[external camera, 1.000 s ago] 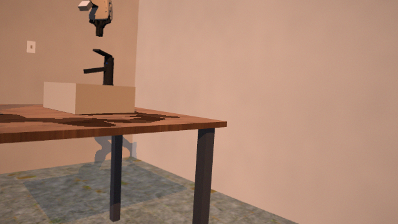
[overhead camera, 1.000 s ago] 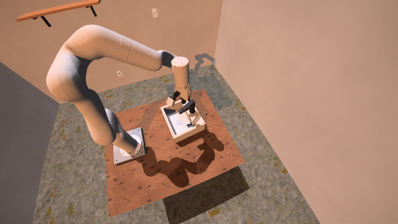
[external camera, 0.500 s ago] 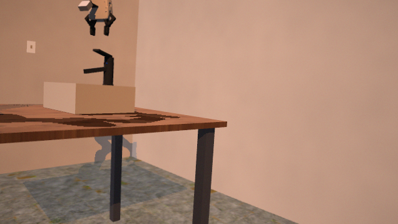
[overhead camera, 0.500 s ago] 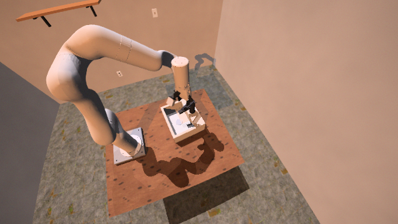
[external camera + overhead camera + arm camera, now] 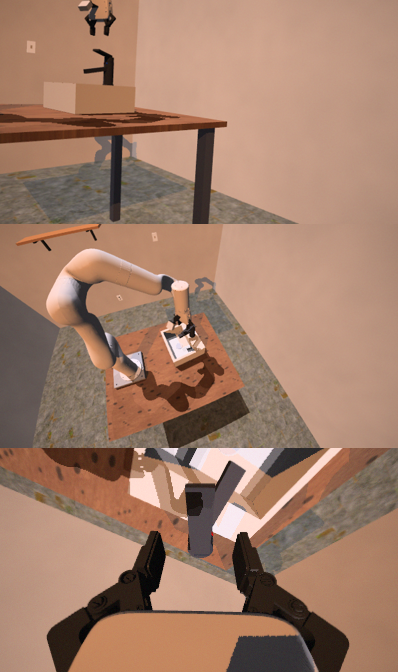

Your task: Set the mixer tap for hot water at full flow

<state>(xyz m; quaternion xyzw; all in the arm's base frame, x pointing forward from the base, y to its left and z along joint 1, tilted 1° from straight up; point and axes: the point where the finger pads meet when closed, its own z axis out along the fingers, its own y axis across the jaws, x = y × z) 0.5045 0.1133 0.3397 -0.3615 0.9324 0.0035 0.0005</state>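
Observation:
The black mixer tap [image 5: 108,72] stands at the back edge of the beige basin [image 5: 89,97] [image 5: 181,361]. Its lever [image 5: 101,52] [image 5: 200,523] slopes up from the top of the body, on the same side as the spout [image 5: 93,71] [image 5: 228,479]. No blue dot shows on the body in the exterior view, and a red dot [image 5: 212,534] shows beside the lever in the wrist view. My gripper [image 5: 99,32] [image 5: 198,543] [image 5: 187,331] is open and empty. It hangs straight above the lever with a clear gap, fingers pointing down on either side of it.
The basin sits on a wooden table [image 5: 175,412] [image 5: 175,120] near the room's corner. My arm's base plate [image 5: 120,381] is bolted to the table left of the basin. Walls stand close behind and to the right.

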